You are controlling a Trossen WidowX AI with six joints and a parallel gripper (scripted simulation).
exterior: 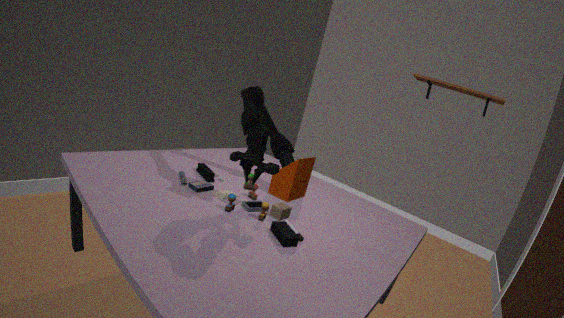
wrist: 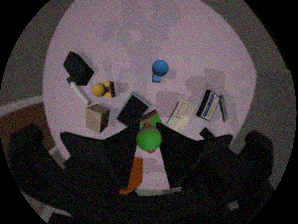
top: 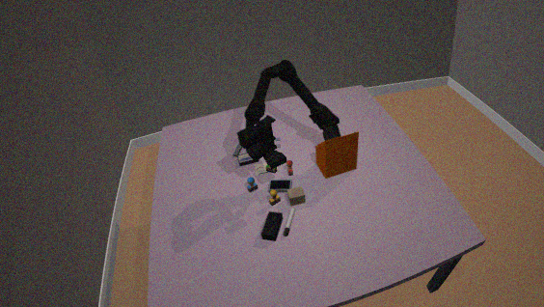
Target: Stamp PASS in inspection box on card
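Observation:
My gripper (top: 271, 163) is shut on the green-knobbed stamp (top: 268, 168), which shows at the centre of the wrist view (wrist: 149, 139) and in the exterior view (exterior: 250, 177). It hangs low over the bench between the dark ink pad (top: 281, 184) (wrist: 135, 107) and the pale card (top: 260, 169) (wrist: 178, 115). I cannot tell whether the stamp touches anything below it. The card's box is too small to make out.
A blue-knobbed stamp (top: 251, 182), a yellow-knobbed stamp (top: 274, 195) and a red-knobbed stamp (top: 289, 166) stand around the pad. A tan box (top: 296, 195), a black block (top: 272, 225) and a marker (top: 289, 221) lie nearer the front. An orange box (top: 338, 154) stands to the right.

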